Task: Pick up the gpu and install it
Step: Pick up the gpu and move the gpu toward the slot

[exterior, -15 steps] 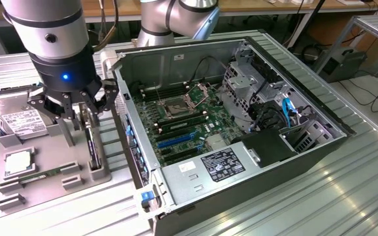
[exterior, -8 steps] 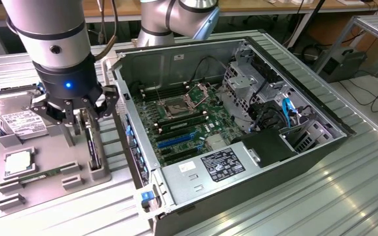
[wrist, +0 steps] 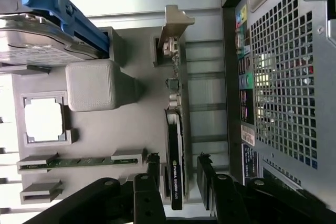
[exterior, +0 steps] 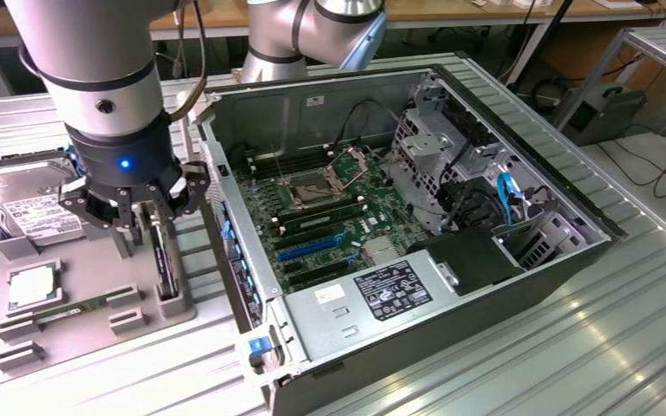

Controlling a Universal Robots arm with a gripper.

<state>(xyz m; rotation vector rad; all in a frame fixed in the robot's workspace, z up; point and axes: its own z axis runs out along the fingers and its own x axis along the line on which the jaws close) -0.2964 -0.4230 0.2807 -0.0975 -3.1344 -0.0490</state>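
Pick-up stage of the task, with the grasp not yet made. The hand (exterior: pixel 155 227) hangs outside the computer case (exterior: pixel 426 225), just beside the case's outer wall. Its two dark fingers (wrist: pixel 154 167) are spread apart and straddle the gpu (wrist: pixel 176 129). In the wrist view a narrow gap shows on each side of the card, so the hand is judged to have hold of nothing.

The gpu (exterior: pixel 166 269) stands on its long edge in a slot of the grey tray (exterior: pixel 90 277). That slot is on the side of the tray nearest the case, and the tray rests on the ribbed metal desk (exterior: pixel 610 347).

Inside the case, the blue slots (exterior: pixel 310 247) on the motherboard (exterior: pixel 345 208) appear unoccupied. By this reading nothing is installed: closing on the card, lifting it, carrying it into the case and seating it all remain.

The card is thin and flat, seen edge-on from the wrist. Its black face carries small pale lettering near the hand. A green board edge with small components runs along it away from the hand. A silver bracket (wrist: pixel 176 22) closes the far end. The card sits upright and parallel to the case wall, apart from the hard drive (exterior: pixel 21 208) and the memory stick (exterior: pixel 73 310) in the same tray, farther from the case.
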